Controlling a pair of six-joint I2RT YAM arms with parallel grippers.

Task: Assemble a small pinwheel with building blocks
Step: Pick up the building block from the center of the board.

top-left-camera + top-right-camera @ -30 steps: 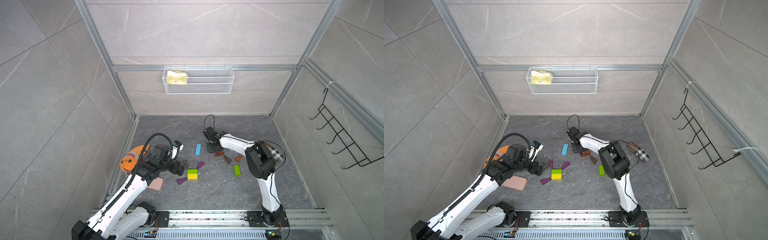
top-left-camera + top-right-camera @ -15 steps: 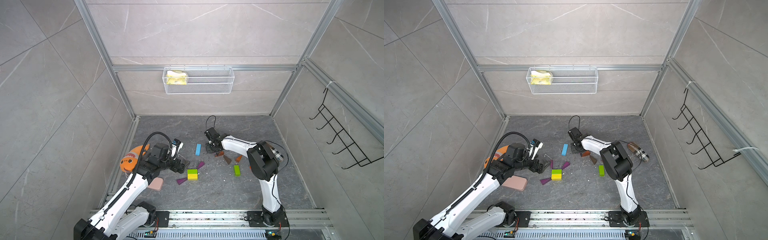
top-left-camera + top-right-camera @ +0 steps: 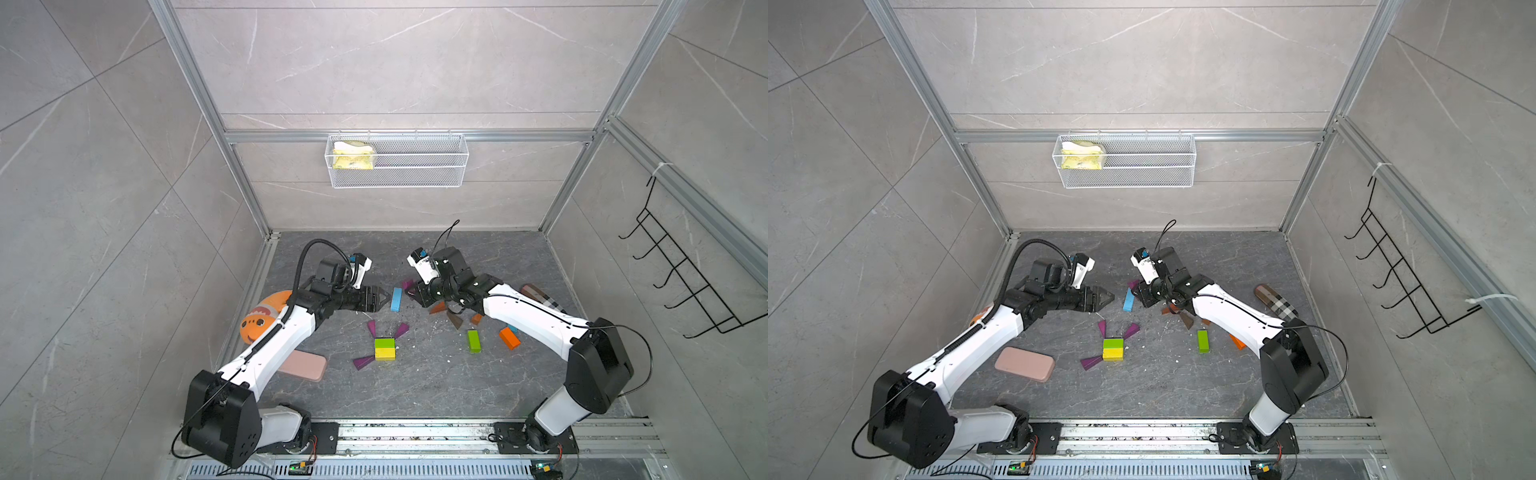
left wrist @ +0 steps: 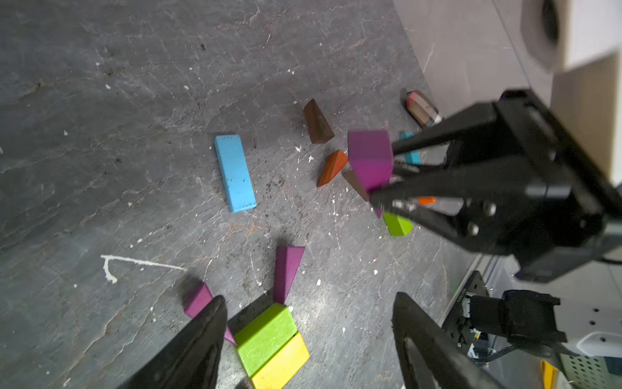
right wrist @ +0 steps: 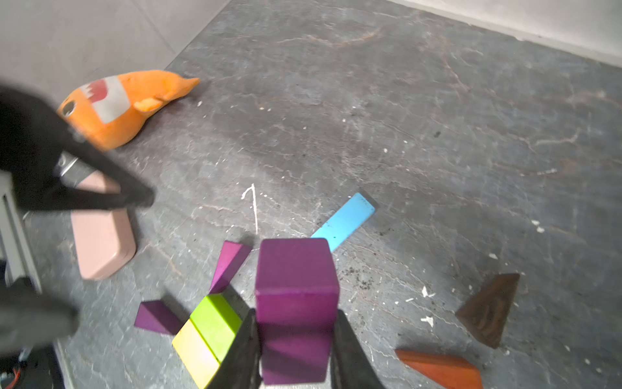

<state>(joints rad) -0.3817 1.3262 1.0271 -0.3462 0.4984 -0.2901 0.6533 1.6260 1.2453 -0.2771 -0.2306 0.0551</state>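
My right gripper [image 5: 296, 340] is shut on a purple wedge [image 5: 296, 286] and holds it above the floor; both top views show that wedge [image 3: 407, 284] [image 3: 1133, 284]. A green and yellow brick pair [image 3: 385, 348] [image 4: 271, 340] lies mid-floor with three purple wedges [image 3: 371, 327] fanned round it. My left gripper [image 3: 380, 297] [image 4: 308, 296] hangs open and empty over the floor just behind that pair. A blue bar [image 3: 396, 299] [image 5: 345, 220] lies flat between the two grippers.
Loose blocks lie under the right arm: a brown wedge [image 3: 455, 320], an orange wedge [image 3: 437, 308], a green brick [image 3: 473, 340] and an orange brick [image 3: 509, 338]. An orange plush fish [image 3: 262, 316] and a pink case [image 3: 302, 365] sit left. A plaid pouch [image 3: 1276, 301] lies right.
My right gripper has shut on the purple wedge and raised it off the floor. The left gripper has swung toward the blue bar and its jaws have narrowed a little.
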